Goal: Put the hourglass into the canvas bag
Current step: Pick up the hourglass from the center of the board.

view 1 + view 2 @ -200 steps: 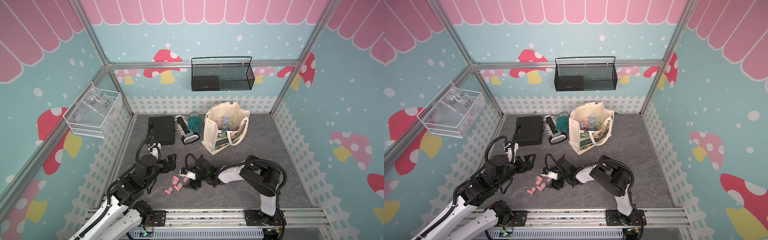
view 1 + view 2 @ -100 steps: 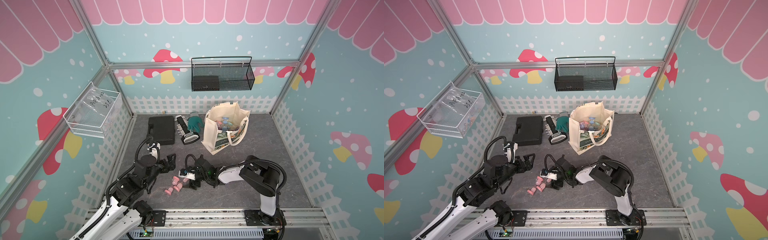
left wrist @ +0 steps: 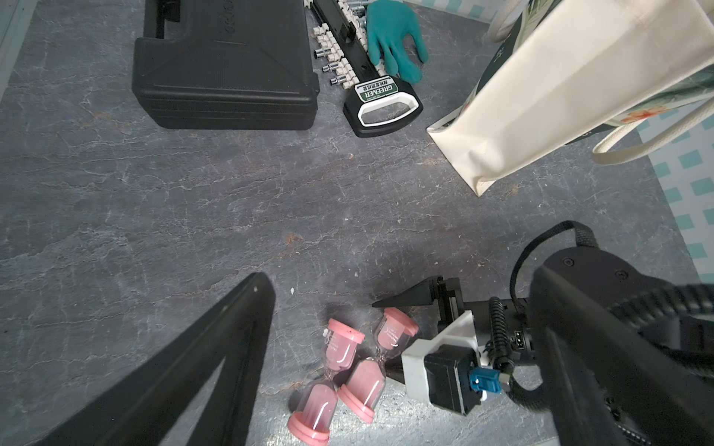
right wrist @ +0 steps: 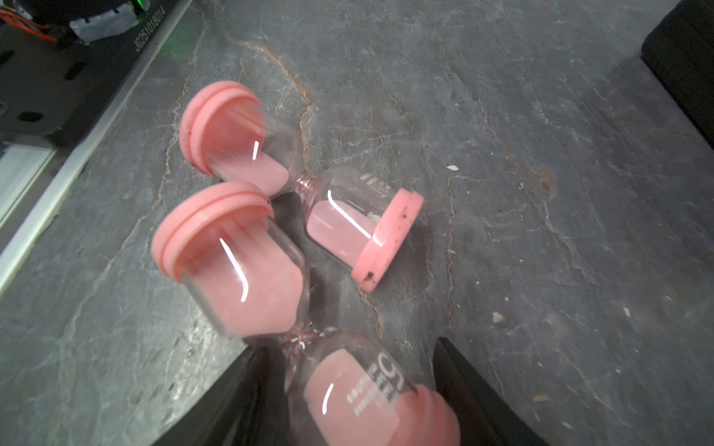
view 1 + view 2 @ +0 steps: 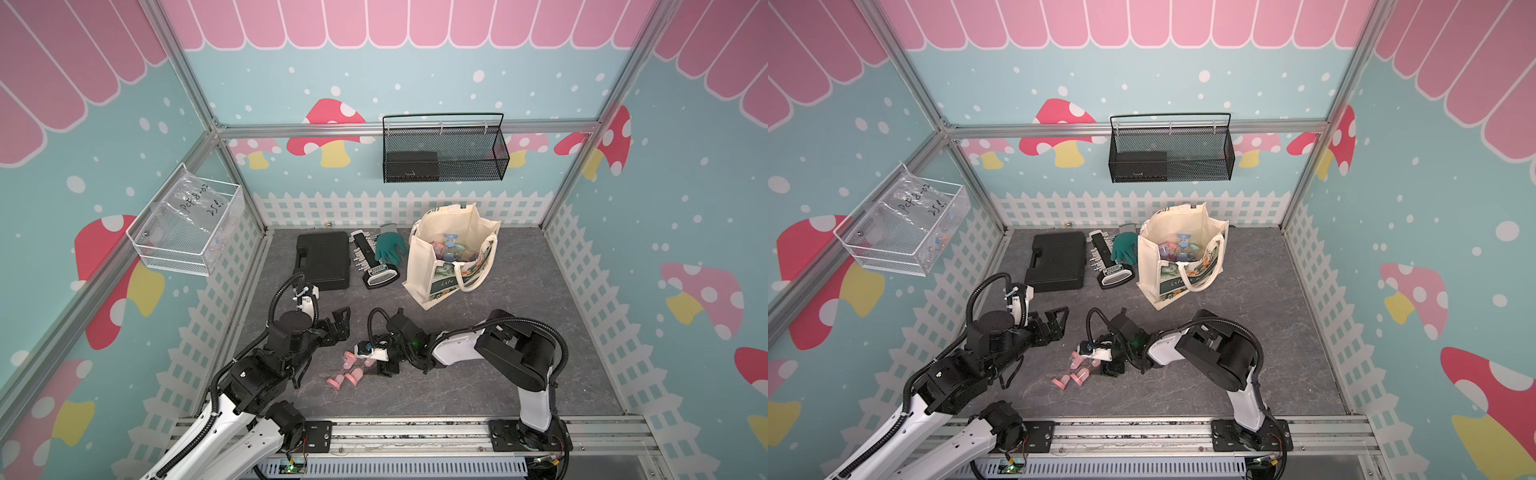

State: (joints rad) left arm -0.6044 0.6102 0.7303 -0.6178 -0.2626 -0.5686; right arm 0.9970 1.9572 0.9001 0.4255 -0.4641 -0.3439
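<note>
Straddling one bulb of the hourglass lying on the surface beside its twin, my right jaws are still closing, over half open, though I cannot tell if they pinch yet: grasp step, next a squeeze and lift toward the canvas bag well apart.

The right gripper lies low on the floor. A pink hourglass is at its fingertips and a second hourglass just past them; any grip is too small to tell. The canvas bag stands upright well behind those fingers. The left gripper hovers nearby, jaws spread.
</note>
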